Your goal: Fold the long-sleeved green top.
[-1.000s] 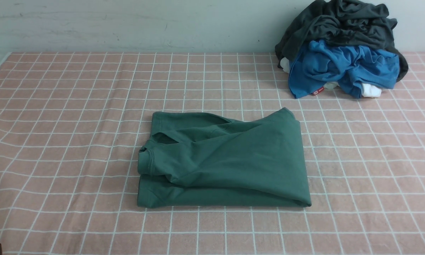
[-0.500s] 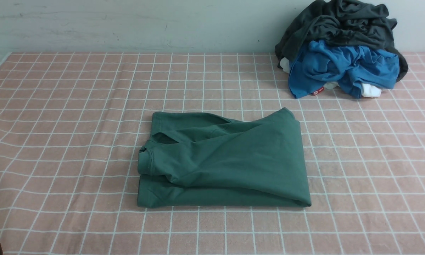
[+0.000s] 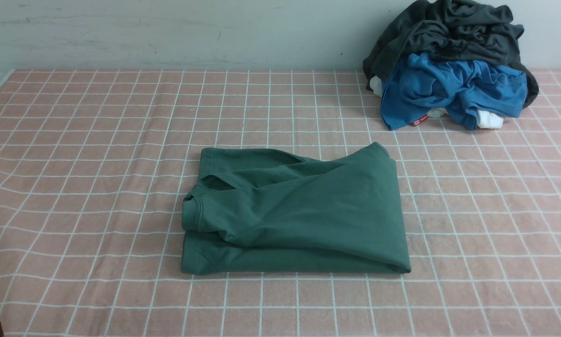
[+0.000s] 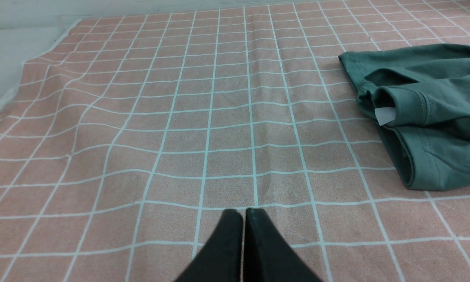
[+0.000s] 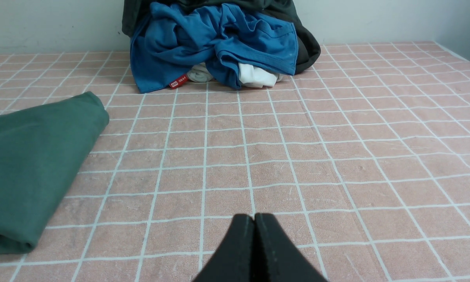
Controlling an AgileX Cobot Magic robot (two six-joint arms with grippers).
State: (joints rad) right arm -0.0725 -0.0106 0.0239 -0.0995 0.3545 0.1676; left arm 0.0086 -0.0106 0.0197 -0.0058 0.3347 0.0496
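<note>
tabletop [image 3: 74, 140]: pink grid cloth | top [image 3: 299, 215]: folded, unmoved over the last second, apart from both fingers | left fingers [image 4: 243, 219], right fingers [image 5: 254, 225]: pressed together, empty | fold looks done

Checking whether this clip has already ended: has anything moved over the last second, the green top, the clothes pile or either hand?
Nothing visibly changed. The green top lies folded in the same spot on the checked cloth, the pile of blue and grey clothes sits untouched at the back, and the left hand and right hand are both shut and empty, apart from the top.
</note>
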